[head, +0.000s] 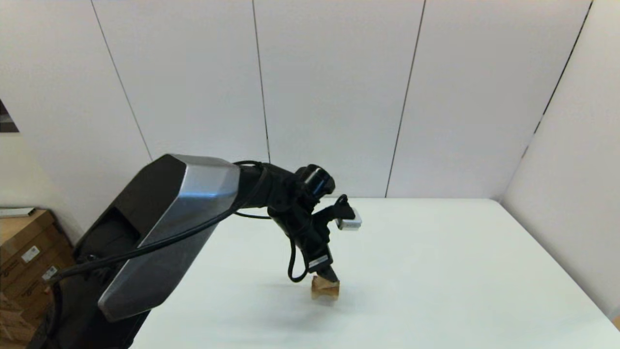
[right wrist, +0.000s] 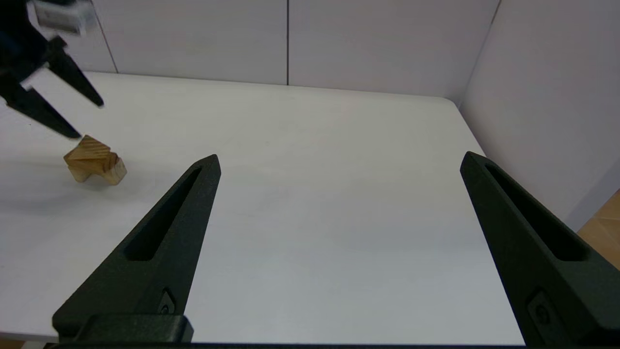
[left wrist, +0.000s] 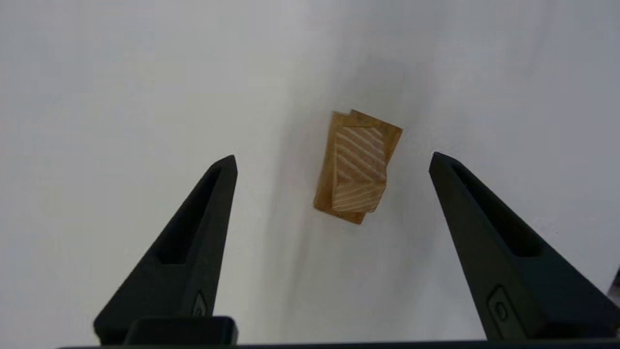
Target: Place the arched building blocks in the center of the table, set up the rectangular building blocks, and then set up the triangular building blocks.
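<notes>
The arched building block [head: 325, 289] stands under the triangular one on the white table [head: 436, 266], slightly left of the middle, its hollow facing down. My left gripper [head: 331, 277] hangs just above it, open, fingers apart and not touching the wood. From the left wrist view the block [left wrist: 358, 169] lies below and between the spread fingers [left wrist: 203, 218]. The right wrist view shows the block [right wrist: 94, 162] far off, under the left gripper [right wrist: 89, 120]. My right gripper [right wrist: 340, 156] is open and holds nothing, over the table's near right part.
Cardboard boxes [head: 24, 252] are stacked on the floor beyond the table's left side. White wall panels [head: 339, 97] close off the far edge, and another wall [right wrist: 542, 97] runs along the right edge.
</notes>
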Action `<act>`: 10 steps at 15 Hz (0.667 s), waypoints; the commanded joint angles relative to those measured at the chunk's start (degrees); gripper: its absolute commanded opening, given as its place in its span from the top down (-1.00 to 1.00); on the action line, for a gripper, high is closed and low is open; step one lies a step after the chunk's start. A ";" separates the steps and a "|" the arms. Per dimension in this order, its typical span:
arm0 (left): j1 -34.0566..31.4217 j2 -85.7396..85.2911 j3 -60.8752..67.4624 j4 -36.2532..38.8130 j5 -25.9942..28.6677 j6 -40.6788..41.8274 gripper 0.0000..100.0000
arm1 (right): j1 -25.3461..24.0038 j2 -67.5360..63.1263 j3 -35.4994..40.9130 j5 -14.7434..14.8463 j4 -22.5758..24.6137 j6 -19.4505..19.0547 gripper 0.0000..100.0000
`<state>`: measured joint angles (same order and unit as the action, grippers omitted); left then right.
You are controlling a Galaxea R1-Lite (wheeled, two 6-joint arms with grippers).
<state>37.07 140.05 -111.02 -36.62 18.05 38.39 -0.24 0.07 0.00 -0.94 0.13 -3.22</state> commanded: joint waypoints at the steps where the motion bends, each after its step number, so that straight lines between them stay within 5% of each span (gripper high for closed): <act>1: -2.62 -17.79 0.89 -3.55 0.05 -4.20 -1.00 | -0.02 -0.07 0.00 -0.03 0.04 -0.03 -1.00; 5: -5.17 -39.06 1.33 -16.38 -1.00 -8.59 -1.00 | -0.02 -0.07 0.00 -0.03 0.04 -0.03 -1.00; 10: -6.31 -66.66 8.54 -17.08 -14.36 -19.93 -1.00 | -0.02 -0.07 0.00 -0.03 0.04 -0.03 -1.00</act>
<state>32.33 95.15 -108.22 -51.79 12.09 24.72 -0.24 0.07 0.00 -0.94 0.11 -3.22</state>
